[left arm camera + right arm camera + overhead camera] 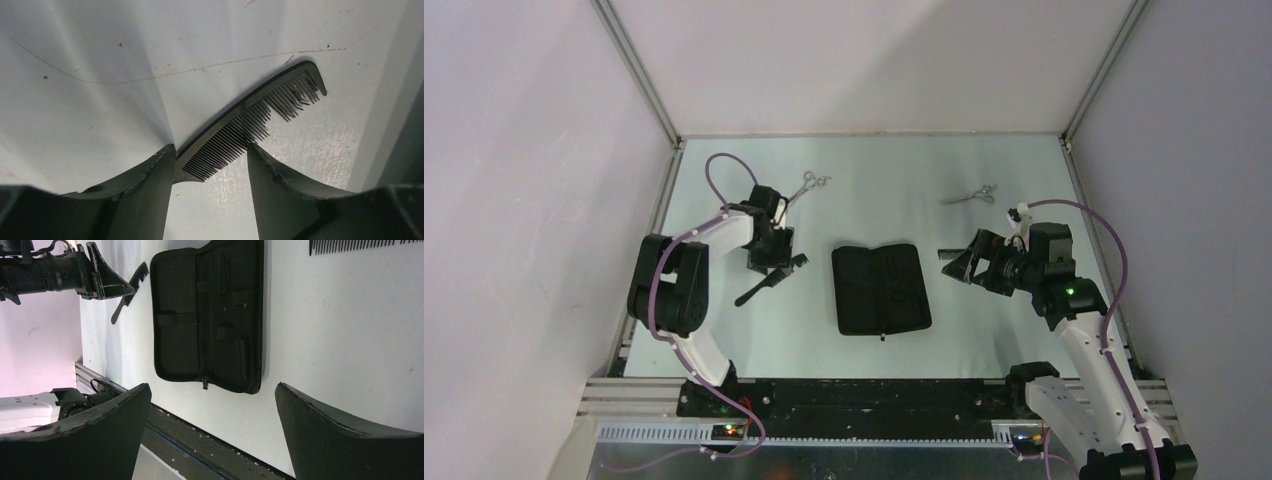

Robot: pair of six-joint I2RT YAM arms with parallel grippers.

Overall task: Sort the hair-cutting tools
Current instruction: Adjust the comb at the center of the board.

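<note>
The handled comb (250,112) lies flat on the table (874,190), left of the case (200,315), and it is under the left gripper (210,147). It looks like thin black plastic: light, stiff along the curved spine, springy in the fine teeth, and probably slick. The best hold is likely across the spine and the tooth roots, or on the narrow handle, because the tooth tips would bend and let it twist.

The left fingers (145,190) stand part-open astride the toothed section. One meets the spine and the other sits at the tooth tips (no firm pinch shows yet). As the comb lies so low, the pads would have to reach right down to the table.

The right gripper (212,386) is spread wide and holds nothing. It hangs near the flat comb (350,245), a straight black strip with even teeth.

The left scissors (807,186) and right scissors (972,196) lie at the far side, well apart. They are small, bright metal with ring handles, and probably harder and heavier than the combs.

The case is matte black fabric, opened flat, with inner pockets and a zip.
</note>
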